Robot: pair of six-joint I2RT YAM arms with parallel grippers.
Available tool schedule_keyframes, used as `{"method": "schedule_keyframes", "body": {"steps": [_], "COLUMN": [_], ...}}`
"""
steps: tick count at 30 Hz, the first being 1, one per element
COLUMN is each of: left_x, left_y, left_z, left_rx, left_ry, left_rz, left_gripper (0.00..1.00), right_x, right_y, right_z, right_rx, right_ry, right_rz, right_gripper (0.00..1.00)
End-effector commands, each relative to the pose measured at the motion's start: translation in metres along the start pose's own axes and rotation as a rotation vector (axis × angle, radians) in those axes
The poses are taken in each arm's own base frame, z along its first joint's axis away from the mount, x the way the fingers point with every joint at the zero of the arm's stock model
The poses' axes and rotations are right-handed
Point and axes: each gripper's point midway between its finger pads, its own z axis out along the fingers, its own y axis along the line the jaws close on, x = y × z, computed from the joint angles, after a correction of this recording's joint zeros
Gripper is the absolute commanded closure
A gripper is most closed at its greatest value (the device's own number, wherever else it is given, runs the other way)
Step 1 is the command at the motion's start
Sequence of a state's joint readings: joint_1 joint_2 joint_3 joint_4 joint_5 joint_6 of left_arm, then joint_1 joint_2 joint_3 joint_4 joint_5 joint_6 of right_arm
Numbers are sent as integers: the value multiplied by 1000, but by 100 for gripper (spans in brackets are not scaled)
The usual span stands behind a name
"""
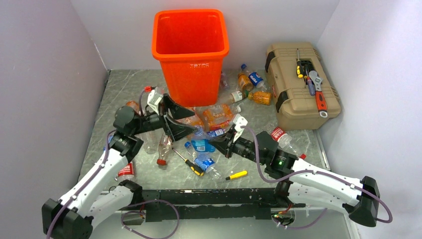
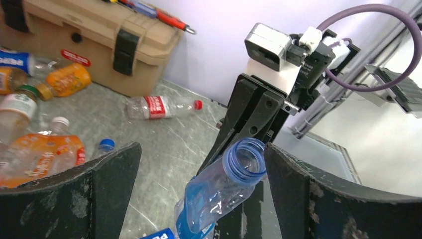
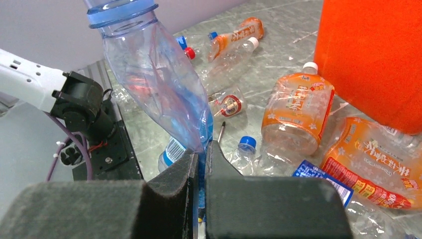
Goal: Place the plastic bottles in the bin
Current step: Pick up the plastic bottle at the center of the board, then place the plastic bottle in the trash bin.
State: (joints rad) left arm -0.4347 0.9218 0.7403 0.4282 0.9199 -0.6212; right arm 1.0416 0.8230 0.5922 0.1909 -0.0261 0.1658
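The orange bin (image 1: 190,50) stands at the back middle; it also shows in the right wrist view (image 3: 370,55). My right gripper (image 3: 201,154) is shut on the flattened base of a crushed clear-blue bottle (image 3: 154,84) and holds it up off the table (image 1: 200,142). Its open, capless neck points at my left gripper (image 2: 201,149). The left gripper is open, with one jaw on each side of the neck of the bottle (image 2: 224,184), the right jaw close beside the rim. Several orange bottles (image 3: 296,117) lie in front of the bin.
A tan toolbox (image 1: 301,84) with tools on its lid stands at the back right. More bottles (image 1: 251,84) lie between it and the bin. A red-label bottle (image 1: 281,137) lies behind my right arm. Yellow-handled screwdrivers (image 1: 188,163) (image 1: 236,175) lie near the front.
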Motion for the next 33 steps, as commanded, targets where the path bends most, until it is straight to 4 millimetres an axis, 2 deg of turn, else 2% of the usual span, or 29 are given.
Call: {"method": "schedule_keyframes", "body": {"steps": [1,6,11,13,17,21,23,28,31,33], "left_x": [-12,-26,-7,0,5,16,20,21,22,22], "left_y": [-15,-9,-21,-20,-25,-21,-19,-14,-12,-9], "left_z": [-9,-20,-4,1,2,6,8,11,12,12], "left_rx": [-37,-137,50,96,129,93,82,70,62,46], "left_ry": [-77,-160,-22,14,35,86,112,125,124,121], "left_rz": [103,137,58,15,12,14,7,-11,-11,-14], "left_gripper": [1,1,1,1,1,1,8,33,52,69], "right_x": [-33,-29,-36,-40,-41,-45,-47,-43,-41,-41], "right_y": [-3,-2,2,4,12,19,22,22,20,17], "right_z": [-4,-10,-3,2,9,13,14,14,12,11], "right_rx": [29,25,7,2,-38,-70,-88,-86,-74,-55], "right_ry": [-144,-142,-140,-139,-129,-137,-138,-126,-126,-122], "right_rz": [36,49,46,42,42,54,57,64,71,81], "right_gripper": [100,100,100,100,100,100,100,100,100,100]}}
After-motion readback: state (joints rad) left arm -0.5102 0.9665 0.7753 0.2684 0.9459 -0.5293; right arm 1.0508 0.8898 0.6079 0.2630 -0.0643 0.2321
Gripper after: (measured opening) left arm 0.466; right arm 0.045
